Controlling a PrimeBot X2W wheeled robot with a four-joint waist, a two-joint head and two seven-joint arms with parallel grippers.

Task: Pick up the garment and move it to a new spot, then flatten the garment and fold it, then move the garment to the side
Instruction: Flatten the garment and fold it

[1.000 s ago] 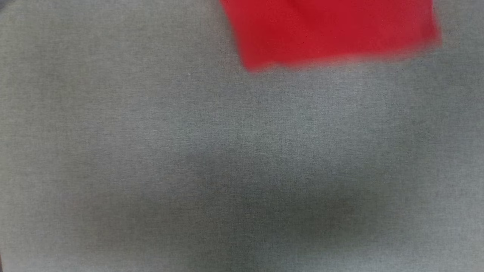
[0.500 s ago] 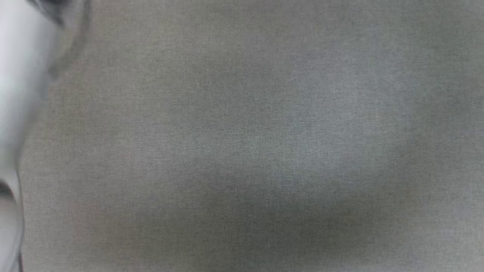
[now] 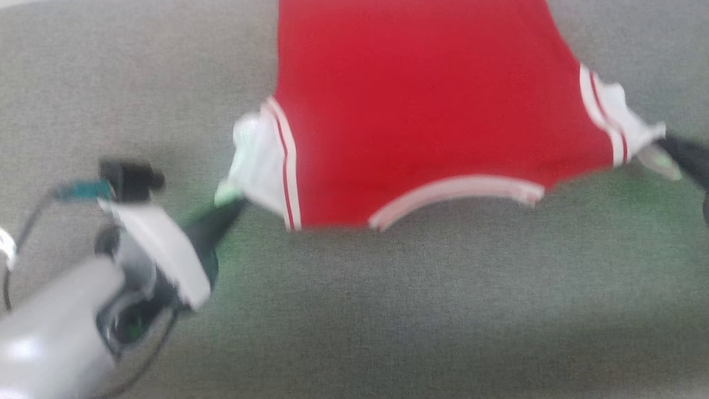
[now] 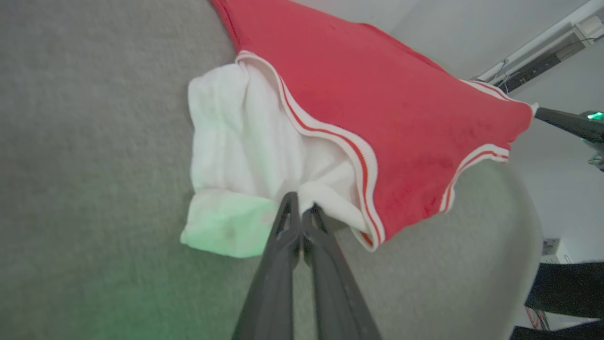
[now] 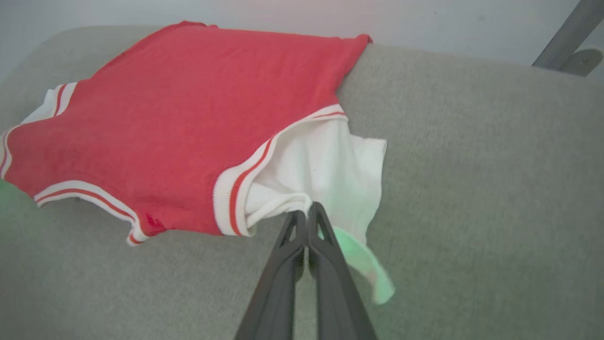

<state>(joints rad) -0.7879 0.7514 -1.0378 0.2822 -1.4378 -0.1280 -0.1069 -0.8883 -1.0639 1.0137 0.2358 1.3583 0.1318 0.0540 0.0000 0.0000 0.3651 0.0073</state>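
While both arms hold it by the sleeves, the garment [image 3: 426, 111] lies plain red back up, with the grey worktop [image 3: 388, 305] beneath it and its striped neckline [image 3: 454, 191] on the side nearest the robot. The left end effector [image 4: 299, 208] is clenched on a fold of the garment's white left sleeve [image 4: 226, 137]. The right end effector [image 5: 307, 210] is clenched the same way on the garment's right sleeve [image 5: 325, 165]. The garment's neckline edge looks pulled fairly taut between the two grips and seems slightly raised, while the garment's hem end rests flat.

I judge this to be the spreading or repositioning part of the job, with the folding not yet done.

The main risks:
- Each grip takes only a small pinch of thin sleeve cloth, right at the fingertips. A sharp pull outward from the garment could let one sleeve slip free, and the garment would then swing or crumple toward the other grip.
- Both sleeves are bunched and partly turned under. If they are released as they are, creases would be pressed into the garment and spoil a flat fold.
- Unequal pull on the garment's two sides would skew it.
- In the right wrist view the garment's hem reaches the rounded far rim below it, so a push that way might drape the hem over.
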